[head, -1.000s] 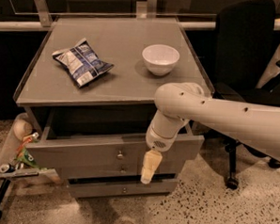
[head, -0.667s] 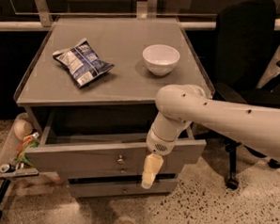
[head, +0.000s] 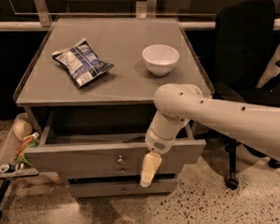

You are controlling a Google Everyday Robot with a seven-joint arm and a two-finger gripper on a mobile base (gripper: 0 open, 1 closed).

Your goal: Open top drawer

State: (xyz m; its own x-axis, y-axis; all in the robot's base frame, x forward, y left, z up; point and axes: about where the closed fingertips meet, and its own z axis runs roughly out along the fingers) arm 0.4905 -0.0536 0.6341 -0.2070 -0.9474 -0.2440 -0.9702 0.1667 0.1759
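The top drawer [head: 81,159] of the grey cabinet stands pulled partly out, and its plain grey inside shows under the cabinet top. Its small round metal knob [head: 120,158] sits mid-front. My gripper [head: 148,170], cream-coloured, hangs down over the drawer's front face, right of the knob and apart from it. My white arm [head: 215,119] reaches in from the right, over the drawer's right end.
A chip bag [head: 81,61] and a white bowl [head: 160,59] lie on the cabinet top [head: 120,37]. A lower drawer [head: 122,188] is shut below. A black office chair [head: 246,58] stands at right. A small stand with clutter [head: 15,159] stands at the left.
The top drawer has slid a little further out toward the camera, and my gripper has moved with it.
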